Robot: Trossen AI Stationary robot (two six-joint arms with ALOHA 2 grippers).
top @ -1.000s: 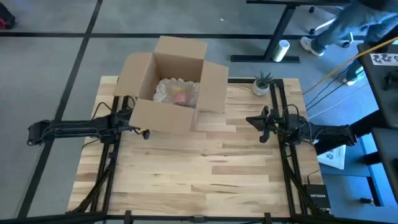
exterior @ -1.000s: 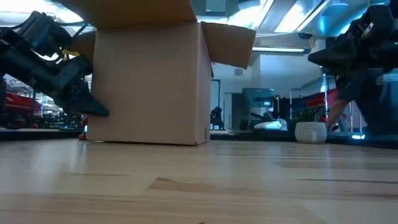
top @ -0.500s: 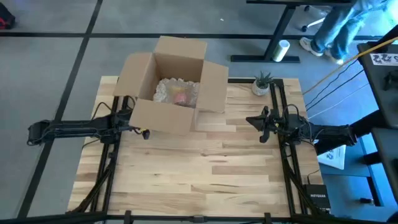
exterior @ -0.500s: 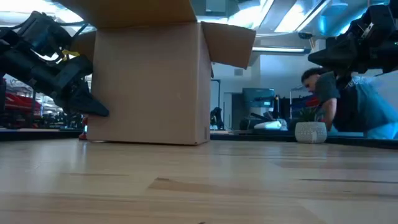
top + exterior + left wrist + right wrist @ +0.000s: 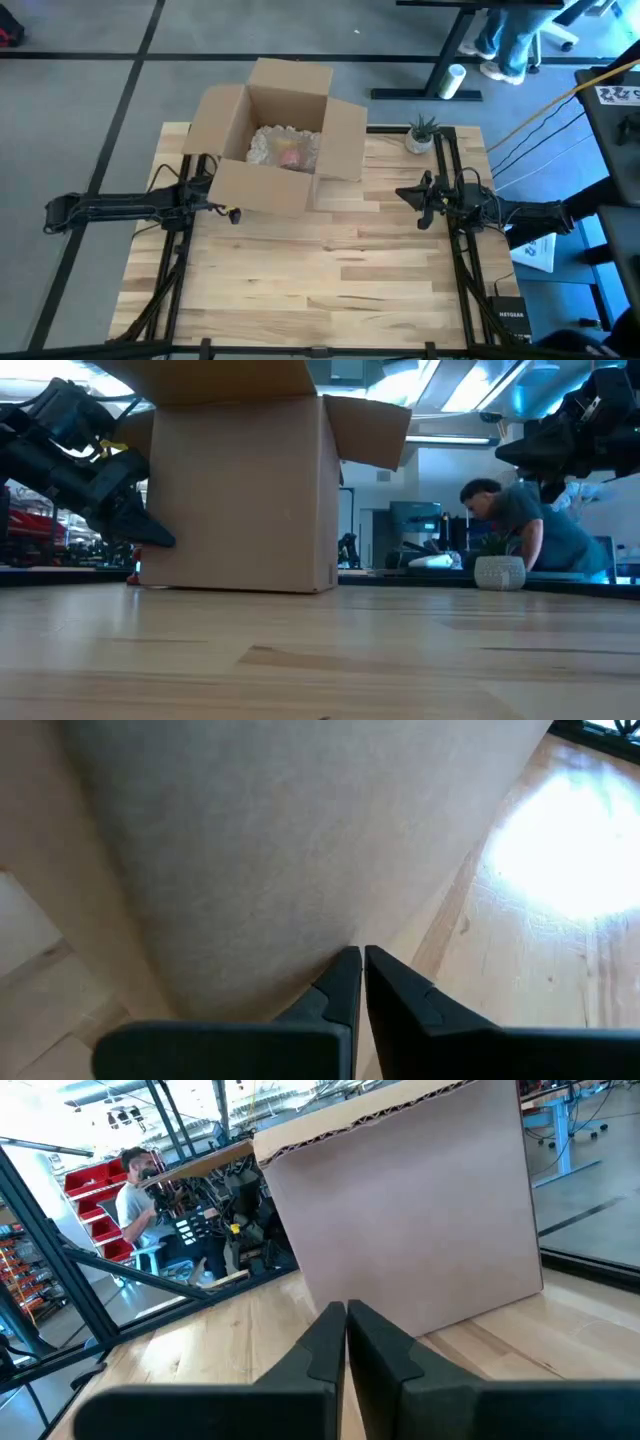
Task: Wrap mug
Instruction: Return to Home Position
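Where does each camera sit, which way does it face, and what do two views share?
High view: above the table, looking straight down; both arms show, left gripper beside the cardboard box.
Low view: at table-top height, looking level at the box's side; both arms show.
Left wrist view: on the left wrist, facing the box wall past its shut fingers.
Right wrist view: behind the right gripper, facing the box past its shut fingers.
Shared: low and right wrist views both show a person.

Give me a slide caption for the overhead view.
Bubble-wrapped red mug sits in the open cardboard box; left end effector and right end effector, both shut, flank it.
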